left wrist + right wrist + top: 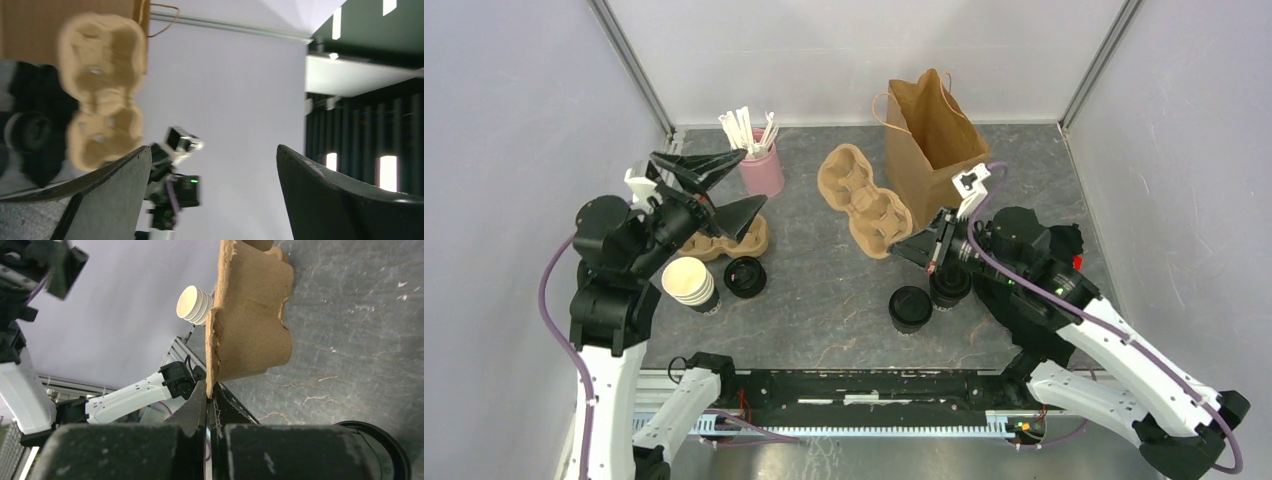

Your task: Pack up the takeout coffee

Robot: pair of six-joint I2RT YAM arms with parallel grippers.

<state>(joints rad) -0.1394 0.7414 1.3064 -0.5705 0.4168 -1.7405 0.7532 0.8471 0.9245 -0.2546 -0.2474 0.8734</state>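
Grey mottled bench [824,300] under me, white walls [514,100] around. Nearest the front edge, right of middle, two capped takeout coffees [911,308] stand side by side; to the left, one stack of open cups [689,283] and one loose lid [745,277]. My right gripper [207,391] is pinched on the rim of a pulp carrier [250,325], one of two; I'd hold it level and set it flat by the coffees. My left gripper [212,150] hangs spread wide and empty above the other carrier [714,246]. Back edge: one paper bag [934,135], one pink cup of sticks [761,170].

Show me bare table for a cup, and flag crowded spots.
Free: the stretch between the loose lid and the capped cups; also the far corner right of the paper bag. Crowded: around the cup stack and left carrier.
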